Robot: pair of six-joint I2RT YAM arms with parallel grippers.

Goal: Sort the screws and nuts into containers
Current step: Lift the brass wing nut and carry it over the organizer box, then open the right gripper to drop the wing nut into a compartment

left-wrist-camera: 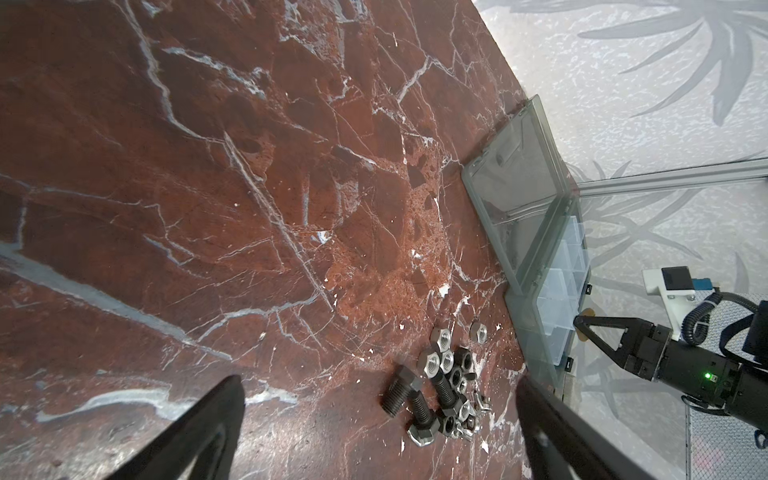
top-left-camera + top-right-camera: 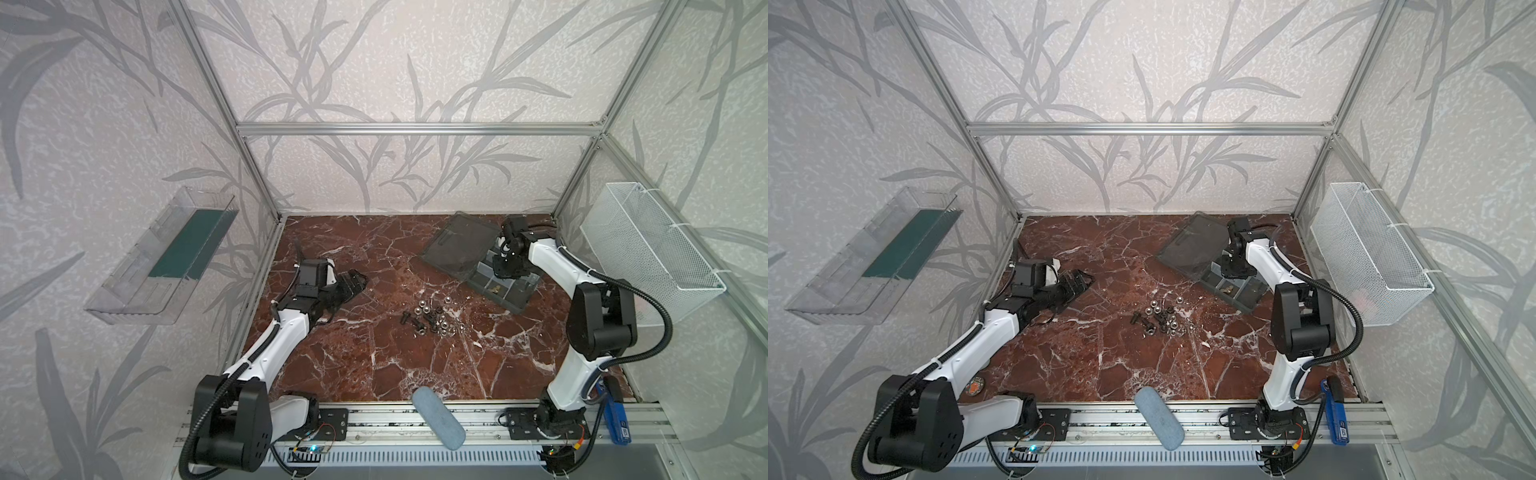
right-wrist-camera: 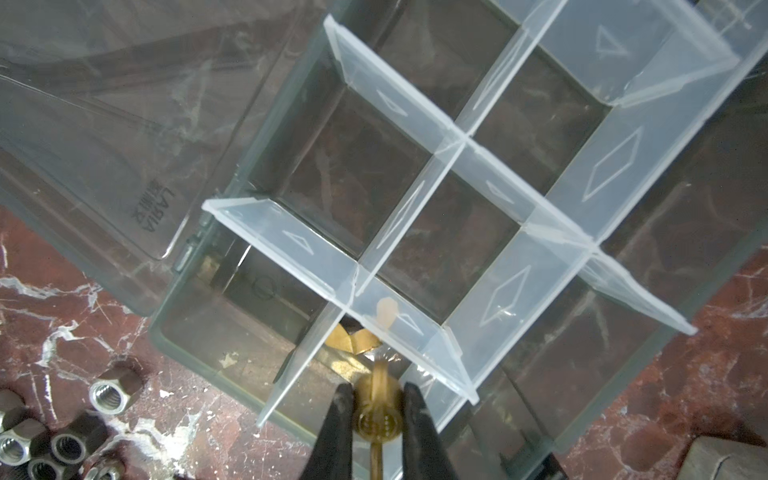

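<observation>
Black screws and silver nuts lie in one heap mid-table, seen in both top views. The grey organizer box stands at the back right, its lid open flat. My right gripper is shut on a brass-coloured piece just above a near compartment where other brass pieces lie. My left gripper hovers open left of the heap, holding nothing.
A white wire basket hangs on the right wall and a clear tray on the left wall. A blue-grey oblong pad lies across the front rail. A blue device sits beside the right arm's base.
</observation>
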